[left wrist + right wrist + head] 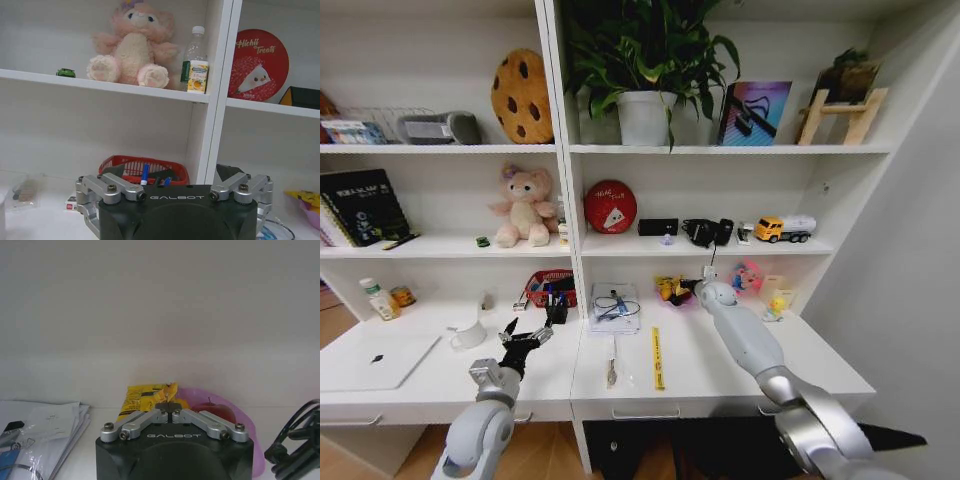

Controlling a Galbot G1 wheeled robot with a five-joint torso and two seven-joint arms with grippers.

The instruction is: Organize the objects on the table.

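Currently left gripper (527,336) hovers over the bench (720,375), fingers spread wide, nothing between them, near the red basket (538,287). Right gripper (170,409) sits at the bench's back wall, fingers pressed together against a yellow packet (142,396) (pink bowl just beside). Laptop (372,361) lies flat at far left; green toy car (482,241) on the shelf beside the plush bear (525,206).

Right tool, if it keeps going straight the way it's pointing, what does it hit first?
Most likely the yellow snack packet directly ahead of the shut right tool, with the pink bowl beside it; depth is hard to judge.
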